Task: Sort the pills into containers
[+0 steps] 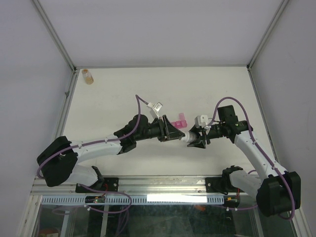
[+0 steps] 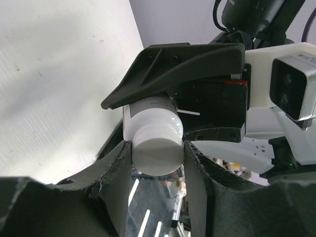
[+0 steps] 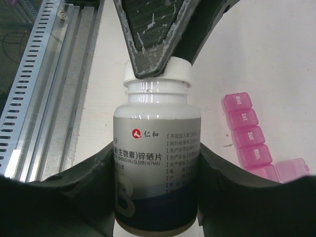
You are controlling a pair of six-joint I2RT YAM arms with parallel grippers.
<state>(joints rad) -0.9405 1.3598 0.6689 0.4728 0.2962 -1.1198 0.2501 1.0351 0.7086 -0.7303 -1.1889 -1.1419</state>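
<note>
Clearly little is done yet: nothing on the white tabletop (image 1: 148,89) shows any sorting. The right hand (image 3: 157,168) is closed around the body of a white bottle (image 3: 155,123). The left hand (image 2: 157,155) is pinched narrow on its cap (image 2: 155,140), which is still on. Just beside them on the tabletop lies the pink organiser (image 3: 254,155), translucent, its containers (image 3: 243,118) in a row under day-marked lids, the one at the end flipped open. No pills are visible; uncapping, pouring and sorting all remain, I judge.
</note>
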